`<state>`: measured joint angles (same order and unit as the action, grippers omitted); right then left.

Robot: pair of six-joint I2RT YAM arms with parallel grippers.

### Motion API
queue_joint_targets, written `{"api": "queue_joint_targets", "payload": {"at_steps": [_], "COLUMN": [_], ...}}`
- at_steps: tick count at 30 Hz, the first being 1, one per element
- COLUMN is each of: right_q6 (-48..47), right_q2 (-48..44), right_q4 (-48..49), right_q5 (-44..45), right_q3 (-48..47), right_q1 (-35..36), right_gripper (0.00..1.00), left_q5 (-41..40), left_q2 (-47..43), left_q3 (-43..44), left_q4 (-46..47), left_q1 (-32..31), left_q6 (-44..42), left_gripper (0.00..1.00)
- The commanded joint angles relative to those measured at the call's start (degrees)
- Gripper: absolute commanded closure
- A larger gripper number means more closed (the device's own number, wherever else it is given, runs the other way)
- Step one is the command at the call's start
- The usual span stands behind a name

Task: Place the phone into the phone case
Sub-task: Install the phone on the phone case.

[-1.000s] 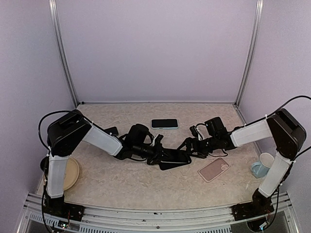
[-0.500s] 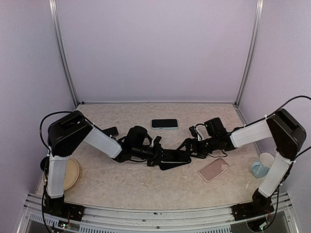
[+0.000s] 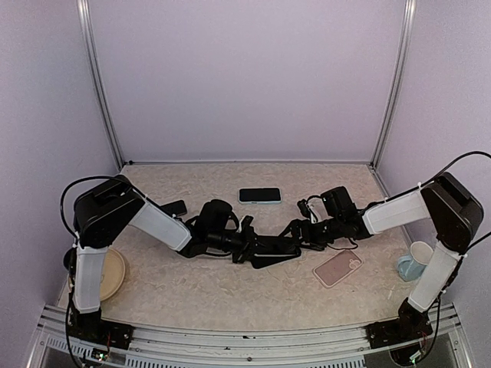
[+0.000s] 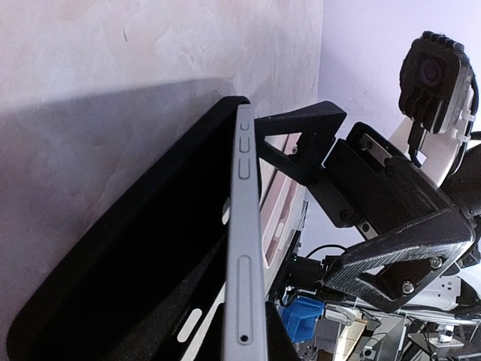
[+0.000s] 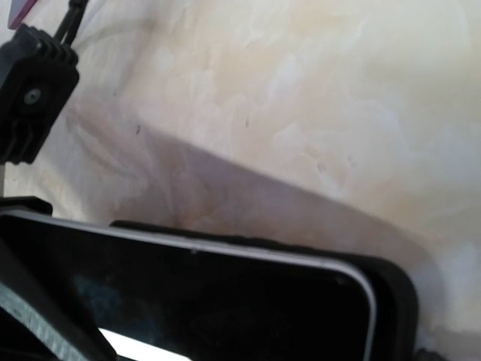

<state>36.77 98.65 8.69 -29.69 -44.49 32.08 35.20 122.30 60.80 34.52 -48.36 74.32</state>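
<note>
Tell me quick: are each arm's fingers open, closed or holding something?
Left fingers: closed on the phone.
Right fingers: open, holding nothing.

High rear camera overlooks the table [image 3: 230, 295]; wrist cameras closely face the phone [image 4: 244, 256] from opposite ends.

Phone [image 4: 245, 263]: grey-edged, dark screen, tilted on its long side mid-table [image 3: 230, 295]. One corner is seated in the soft black phone case [image 4: 128, 293]; one buttoned edge stands uncovered.
</note>
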Motion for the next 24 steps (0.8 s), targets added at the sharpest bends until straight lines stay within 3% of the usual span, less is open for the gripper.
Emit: {"api": "queue_joint_targets", "payload": {"at_steps": [1,16,24], "right_q6": [0.53,0.88,1.58], "right_q2": [-0.6,-1.1,0.17], "right_q4": [-1.89,-2.43,-0.93], "right_q5": [0.72,2.29,1.28], "right_q3": [1.25,2.47,2.22], "right_q1": [1.68,3.43,4.93], "right_gripper": [0.0,0.0,0.0], "left_q5": [-3.33,-4.78,-3.59], "left_q2": [-1.58,0.83,3.48], "left_q3": [-2.01,-5.04,-3.13], "left_q4": [1.36,4.73,7.36], "left_q1": [-0.39,-3.0,-3.37], "left_q6": [3.4,10.06,8.15], "left_gripper": [1.0,1.0,1.0]}}
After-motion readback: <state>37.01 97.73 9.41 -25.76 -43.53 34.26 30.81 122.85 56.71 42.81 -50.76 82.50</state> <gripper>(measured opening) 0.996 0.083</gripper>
